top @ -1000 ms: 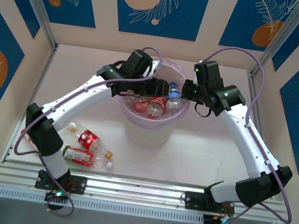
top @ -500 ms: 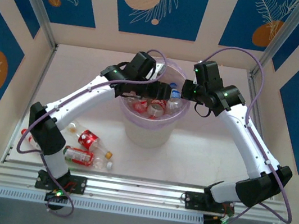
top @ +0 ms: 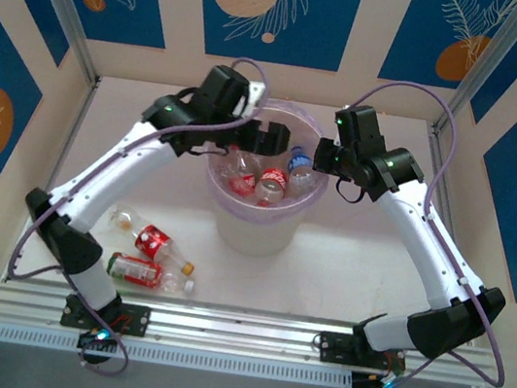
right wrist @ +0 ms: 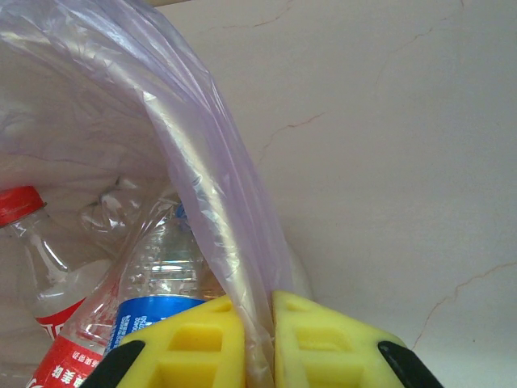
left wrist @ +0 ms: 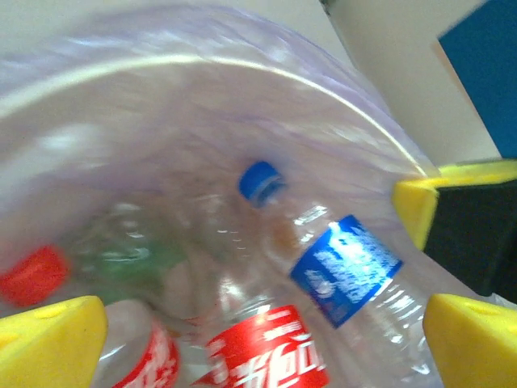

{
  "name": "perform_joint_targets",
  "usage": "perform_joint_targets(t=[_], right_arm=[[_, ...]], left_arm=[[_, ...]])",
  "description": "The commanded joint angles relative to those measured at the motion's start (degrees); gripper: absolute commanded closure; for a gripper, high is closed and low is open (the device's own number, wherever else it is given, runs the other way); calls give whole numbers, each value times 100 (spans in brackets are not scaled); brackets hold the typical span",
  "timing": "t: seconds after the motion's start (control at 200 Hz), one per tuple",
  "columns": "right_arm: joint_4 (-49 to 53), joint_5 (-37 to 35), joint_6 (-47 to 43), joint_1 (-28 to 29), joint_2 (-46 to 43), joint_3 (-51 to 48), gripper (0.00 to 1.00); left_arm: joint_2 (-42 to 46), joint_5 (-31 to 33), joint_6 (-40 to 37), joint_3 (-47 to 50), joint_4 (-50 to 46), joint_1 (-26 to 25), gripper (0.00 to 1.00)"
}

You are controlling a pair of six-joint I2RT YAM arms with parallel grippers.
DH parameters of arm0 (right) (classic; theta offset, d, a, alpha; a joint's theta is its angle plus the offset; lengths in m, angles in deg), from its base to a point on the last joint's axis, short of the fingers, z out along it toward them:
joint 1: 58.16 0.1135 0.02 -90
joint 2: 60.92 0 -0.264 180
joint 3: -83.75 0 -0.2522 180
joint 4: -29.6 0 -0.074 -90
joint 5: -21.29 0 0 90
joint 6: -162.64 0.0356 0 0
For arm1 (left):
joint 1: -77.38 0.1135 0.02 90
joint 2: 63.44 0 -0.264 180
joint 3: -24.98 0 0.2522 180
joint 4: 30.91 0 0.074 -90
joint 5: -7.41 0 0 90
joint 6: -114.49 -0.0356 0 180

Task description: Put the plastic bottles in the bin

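Pale table (top: pixel 356 259) beneath everything. At its middle, white bin (top: pixel 255 231), directly under the left jaws and just beside the right ones. Purple liner (right wrist: pixel 206 170) draped over the bin's rim, rising straight up from between the right jaws.

Left gripper (top: pixel 269 141) above the bin's opening: jaws spread wide, gripping nothing, yellow pads (left wrist: pixel 50 339) at opposite edges of the wrist view. Right gripper (top: pixel 322 155) at the bin's right rim: jaws pressed together, pinching a fold of liner.

Heap of bottles (top: pixel 261 180) inside the bin, below and between the spread left jaws. Blue bottle (left wrist: pixel 346 267), blue cap uppermost, closer to the pad at the wrist view's right edge; seen too through the liner, just left of the right jaws. Red bottle (left wrist: pixel 266 360) about midway between the left pads. Loose bottles (top: pixel 152 258) lying on the table, well apart from both pairs of jaws. Red cap (left wrist: pixel 32 275) just above the pad at the view's left edge.
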Motion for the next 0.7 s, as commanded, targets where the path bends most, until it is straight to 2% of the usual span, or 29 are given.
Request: perform_joint_targets(t=[0.0, 0.145, 0.255, 0.35, 0.47, 0.695], right_arm=[[-49, 58, -8, 51, 37, -68, 85], [-103, 175, -42, 34, 65, -47, 85], [-61, 144, -102, 57, 117, 43, 85], [-59, 119, -132, 61, 124, 60, 85], [-97, 161, -162, 45, 104, 26, 86], [-157, 294, -216, -10, 143, 23, 86]], left_arm=[[610, 531, 288, 219, -666, 545, 0], [1203, 762, 710, 1066, -1396, 1404, 0], [1677, 1075, 1080, 1797, -1839, 1802, 0], [2042, 986, 1389, 2589, -1938, 2106, 0], [2420, 582, 1686, 3694, -1626, 2296, 2], [2783, 492, 2258, 5062, -1096, 2409, 5]])
